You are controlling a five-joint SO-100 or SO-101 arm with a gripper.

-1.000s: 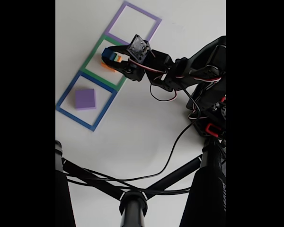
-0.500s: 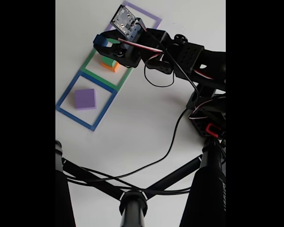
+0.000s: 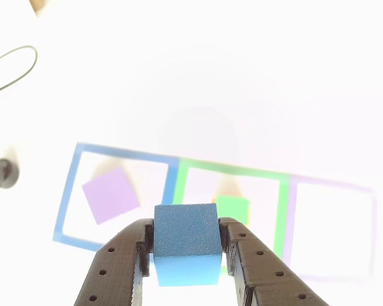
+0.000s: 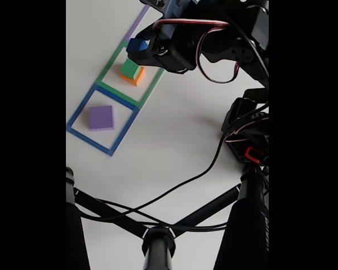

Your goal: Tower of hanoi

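1. Here the tool (image 3: 186, 255) pinches the blue cube (image 3: 186, 241) between its two fingers (image 3: 118, 264), one pressed on each side of it; in the fixed view the tool (image 4: 141, 49) carries the cube (image 4: 137, 45) in the air, clear of the table (image 4: 174, 152).
2. Below the tool in the fixed view the green block (image 4: 131, 68) sits on the orange block (image 4: 133, 77), inside the green outline (image 4: 110, 70); in the other view the green block (image 3: 233, 208) shows just past the cube's right edge, with only a sliver of orange beside it.
3. The purple block (image 4: 101, 117) lies flat inside the blue outline (image 4: 79, 112), well apart from the tool; in the other view it (image 3: 110, 195) lies beyond the tool's left finger.
4. The purple outline (image 3: 332, 229) lies beyond the tool's right finger in the other view; in the fixed view the arm covers most of it.
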